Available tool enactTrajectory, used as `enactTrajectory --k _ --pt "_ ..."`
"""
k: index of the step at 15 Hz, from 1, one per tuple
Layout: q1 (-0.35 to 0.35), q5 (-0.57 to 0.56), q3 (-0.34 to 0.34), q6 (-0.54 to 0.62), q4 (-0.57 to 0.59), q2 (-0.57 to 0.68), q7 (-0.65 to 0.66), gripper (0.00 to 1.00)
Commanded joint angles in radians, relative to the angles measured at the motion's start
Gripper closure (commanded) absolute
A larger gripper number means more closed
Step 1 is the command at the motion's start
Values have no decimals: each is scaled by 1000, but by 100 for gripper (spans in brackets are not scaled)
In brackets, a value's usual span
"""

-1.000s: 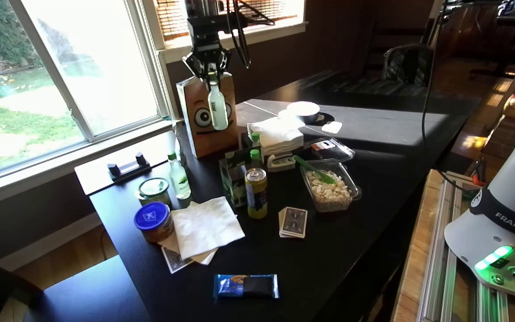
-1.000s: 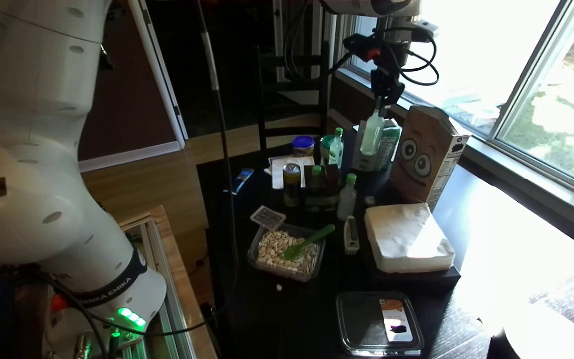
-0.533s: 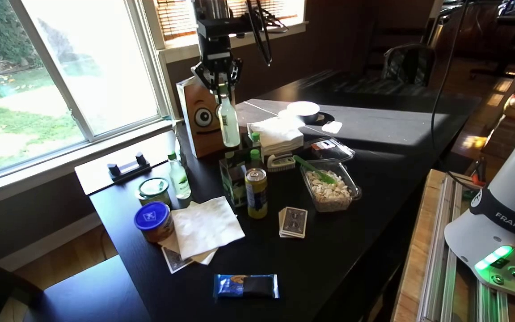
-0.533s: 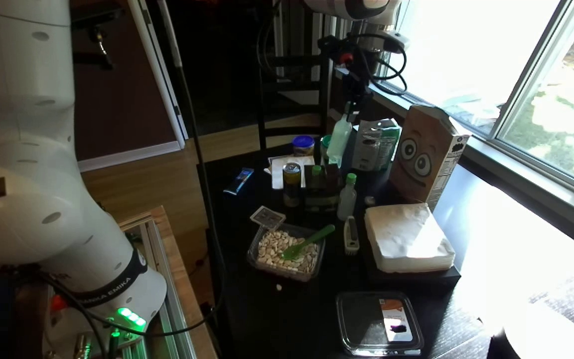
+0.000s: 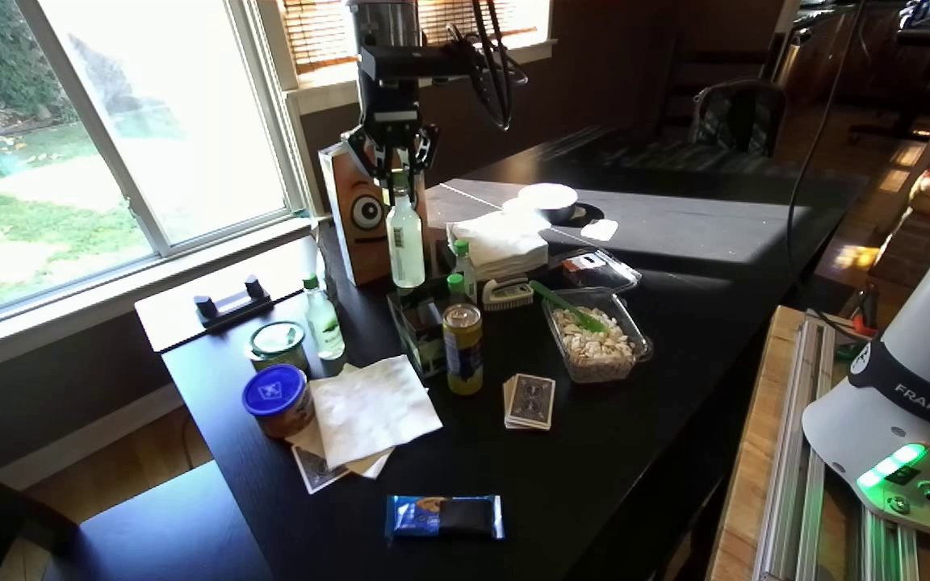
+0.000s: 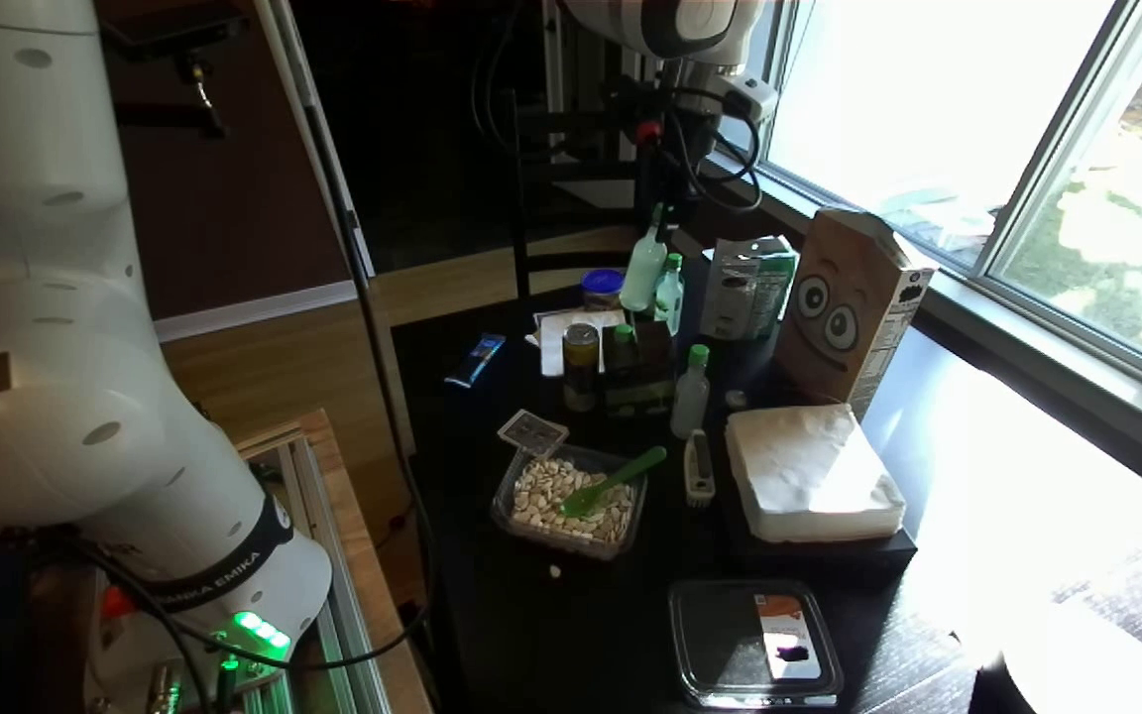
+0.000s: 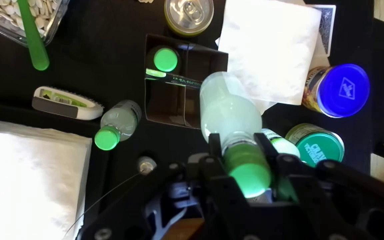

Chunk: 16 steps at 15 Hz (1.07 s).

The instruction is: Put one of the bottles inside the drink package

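My gripper [image 5: 402, 190] is shut on the green-capped neck of a pale green bottle [image 5: 406, 246]. In the wrist view the bottle [image 7: 228, 103] leans, its base over the right edge of the drink package [image 7: 165, 103], a small dark open carrier with compartments. The drink package also shows in both exterior views [image 5: 416, 331] [image 6: 640, 397], just below the bottle's base; contact is unclear. Another bottle [image 7: 165, 60] stands in its upper-left compartment in the wrist view. Two more bottles stand on the table, one beside the brush [image 6: 690, 397], one beside the jars [image 5: 324, 319].
A yellow can [image 5: 463, 351] stands against the carrier. Blue-lidded [image 5: 275, 399] and green-lidded [image 7: 318, 146] jars and white napkins [image 5: 372, 407] lie to one side. A brush [image 6: 698, 471], seed tub [image 6: 576, 501], napkin stack [image 6: 814, 471] and tall face-printed box [image 6: 839, 307] stand around.
My gripper and the held bottle have moved across from in front of the face-printed box to just over the carrier. The carrier and the bottle in it have shifted slightly in the last half second.
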Motion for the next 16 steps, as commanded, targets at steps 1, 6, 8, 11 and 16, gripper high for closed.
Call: enactTrajectory --k 1,6,8,11,16 --pt "-10 44 6 81 -64 -47 2 93" --pt "2 24 6 165 -77 -32 27 93" --pt "8 12 4 188 -83 -25 42 93" --pt "19 -11 -4 215 -84 -5 79 93" --pt "44 -81 -31 264 -88 18 167 93"
